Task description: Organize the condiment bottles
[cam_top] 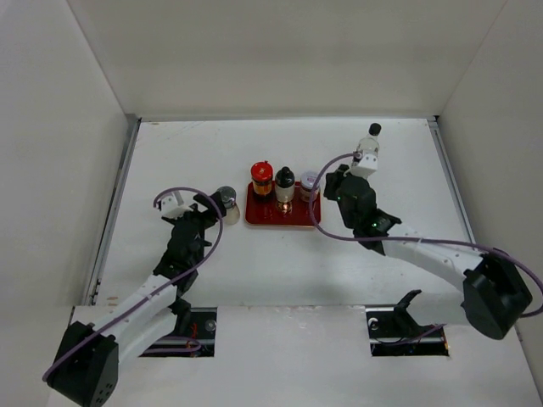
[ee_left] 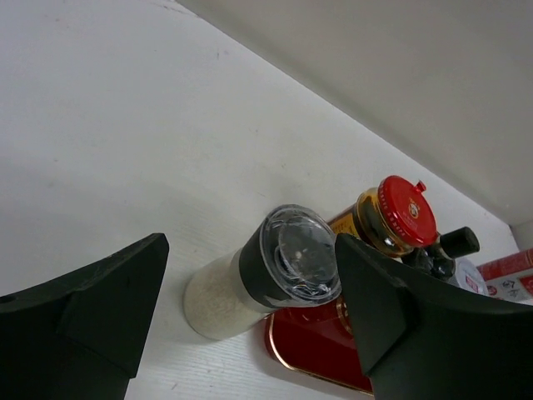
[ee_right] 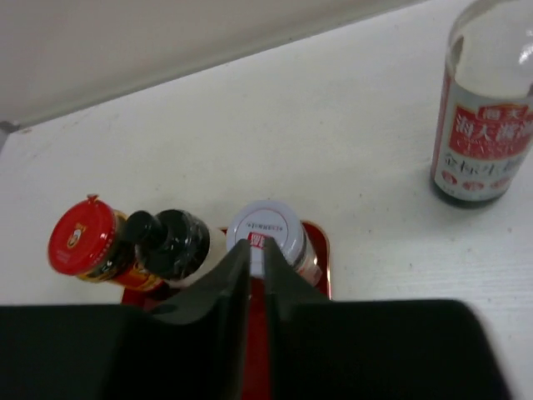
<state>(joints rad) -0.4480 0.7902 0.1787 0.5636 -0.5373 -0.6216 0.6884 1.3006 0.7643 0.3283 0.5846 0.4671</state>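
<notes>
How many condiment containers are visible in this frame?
5. A red-capped jar, a small dark bottle and a pale-lidded jar stand on the red tray; a shaker stands just left of it; a tall clear bottle stands apart, back right. None seem hidden.

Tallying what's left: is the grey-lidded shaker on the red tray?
Off: the grey-lidded shaker stands on the white table just left of the flat red tray.

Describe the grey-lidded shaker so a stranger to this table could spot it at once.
Find the red tray in the middle of the table. Just off its left edge sits the shaker, just right of the open fingers of the left gripper. Unlike the three containers on the tray, it has a clear-topped grey lid over pale grainy contents.
</notes>
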